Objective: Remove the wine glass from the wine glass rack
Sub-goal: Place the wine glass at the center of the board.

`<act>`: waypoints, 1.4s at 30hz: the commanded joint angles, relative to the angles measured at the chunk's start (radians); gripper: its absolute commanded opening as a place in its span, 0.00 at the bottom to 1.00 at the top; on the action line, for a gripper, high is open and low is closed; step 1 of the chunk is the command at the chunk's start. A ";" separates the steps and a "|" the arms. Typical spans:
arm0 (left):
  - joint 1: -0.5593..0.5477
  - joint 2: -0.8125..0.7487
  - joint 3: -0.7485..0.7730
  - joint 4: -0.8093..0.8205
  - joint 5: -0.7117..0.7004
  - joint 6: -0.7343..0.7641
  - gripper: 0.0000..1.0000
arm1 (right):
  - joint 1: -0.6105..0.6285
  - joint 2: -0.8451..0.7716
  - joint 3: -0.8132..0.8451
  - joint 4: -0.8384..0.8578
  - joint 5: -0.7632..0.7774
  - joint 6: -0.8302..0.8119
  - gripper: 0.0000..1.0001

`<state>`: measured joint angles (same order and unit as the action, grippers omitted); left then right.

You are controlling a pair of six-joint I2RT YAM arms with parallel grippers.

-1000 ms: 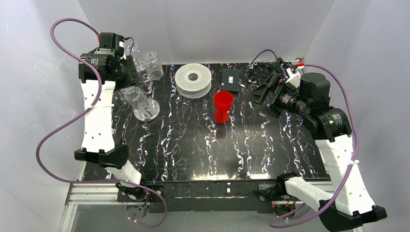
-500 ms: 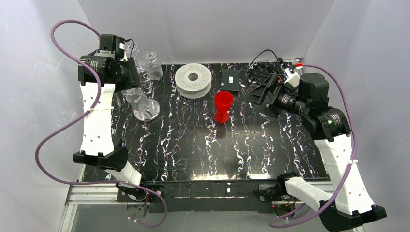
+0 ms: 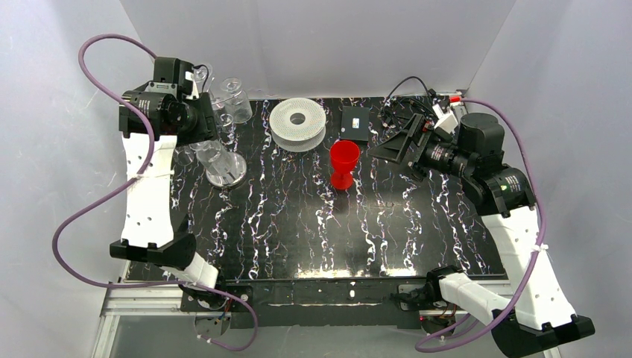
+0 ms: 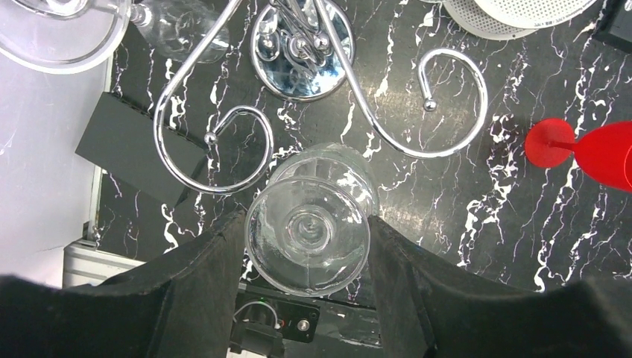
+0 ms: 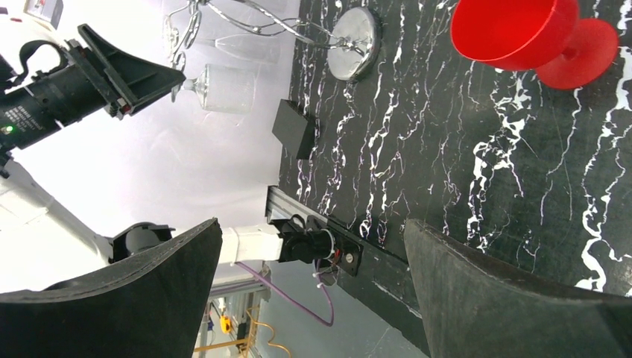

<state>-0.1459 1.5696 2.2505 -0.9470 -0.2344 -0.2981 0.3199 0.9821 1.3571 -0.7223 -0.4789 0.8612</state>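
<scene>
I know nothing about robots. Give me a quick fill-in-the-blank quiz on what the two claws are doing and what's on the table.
1. The left gripper is closed on the foot of a clear ____.
2. The one coloured goblet is ____.
3. The right gripper holds nothing, and its jaws stand wide ____.

Missing words: wine glass; red; open.

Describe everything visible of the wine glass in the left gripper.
The wine glass is clear and colourless: round foot, stem, bowl. It is inverted, foot toward the wrist camera, bowl toward the table. The left gripper clamps the foot's rim. It sits beside the curled arms of the wine glass rack, seemingly clear of them.
</scene>
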 commanded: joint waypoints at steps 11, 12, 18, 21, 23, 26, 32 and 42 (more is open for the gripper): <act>-0.048 -0.089 -0.052 -0.212 0.040 0.019 0.32 | -0.005 -0.036 -0.128 0.372 -0.239 -0.006 1.00; -0.057 -0.093 -0.058 -0.216 0.041 0.018 0.32 | -0.005 -0.036 -0.132 0.393 -0.247 -0.012 1.00; -0.119 -0.111 -0.079 -0.251 0.013 0.023 0.31 | 0.027 -0.071 -0.151 0.425 -0.167 -0.143 1.00; -0.137 -0.114 -0.078 -0.267 0.025 0.019 0.31 | 0.060 -0.097 -0.178 0.464 -0.131 -0.227 1.00; -0.145 -0.115 -0.078 -0.274 0.046 0.013 0.31 | 0.087 -0.100 -0.189 0.479 -0.120 -0.281 1.00; -0.162 -0.108 -0.072 -0.295 0.087 -0.002 0.30 | 0.136 -0.089 -0.196 0.495 -0.113 -0.363 1.00; -0.211 -0.099 -0.072 -0.315 0.128 -0.003 0.30 | 0.301 -0.048 -0.198 0.518 -0.066 -0.587 0.95; -0.257 -0.096 -0.056 -0.342 0.202 -0.001 0.30 | 0.454 0.103 -0.174 0.569 -0.053 -0.759 0.98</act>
<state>-0.3843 1.4914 2.1784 -0.9512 -0.0795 -0.2974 0.7452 1.0336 1.1629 -0.2268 -0.5480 0.1963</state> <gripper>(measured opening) 0.554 0.969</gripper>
